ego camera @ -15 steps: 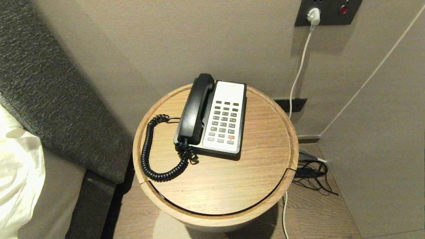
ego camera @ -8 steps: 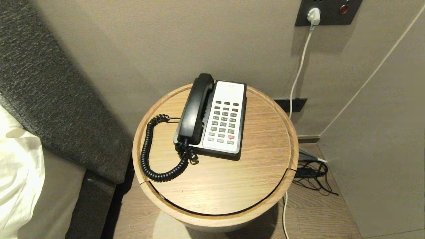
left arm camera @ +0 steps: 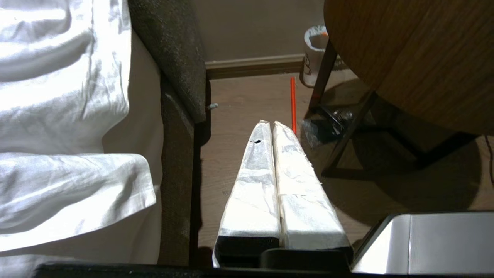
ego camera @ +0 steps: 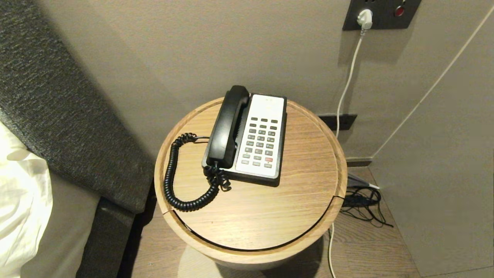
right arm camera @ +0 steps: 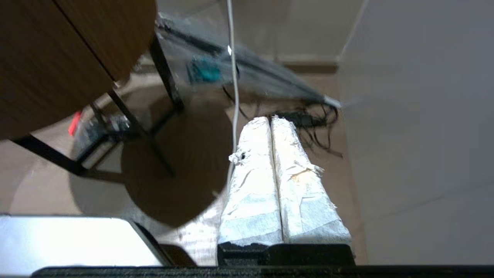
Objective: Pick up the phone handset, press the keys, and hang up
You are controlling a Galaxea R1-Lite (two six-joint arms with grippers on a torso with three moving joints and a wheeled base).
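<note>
The glossy black phone handset (ego camera: pixel 227 127) lies in its cradle on the left side of the black-and-white phone base (ego camera: pixel 261 135), whose grey keys (ego camera: pixel 260 144) face up. A black coiled cord (ego camera: pixel 173 177) loops from the handset's near end across the round wooden table (ego camera: pixel 251 216). Neither arm shows in the head view. My left gripper (left arm camera: pixel 270 124) is shut and empty, low beside the table over the floor near the bed. On the table's other side my right gripper (right arm camera: pixel 270 119) is shut and empty above the floor.
A bed with white sheets (ego camera: pixel 19 193) and a dark padded headboard (ego camera: pixel 58 108) stands left of the table. A white cable (ego camera: pixel 347 85) runs from a wall socket (ego camera: pixel 380 13) down past tangled black wires (ego camera: pixel 362 202) on the floor. A small bin and an orange stick are on the floor by the table.
</note>
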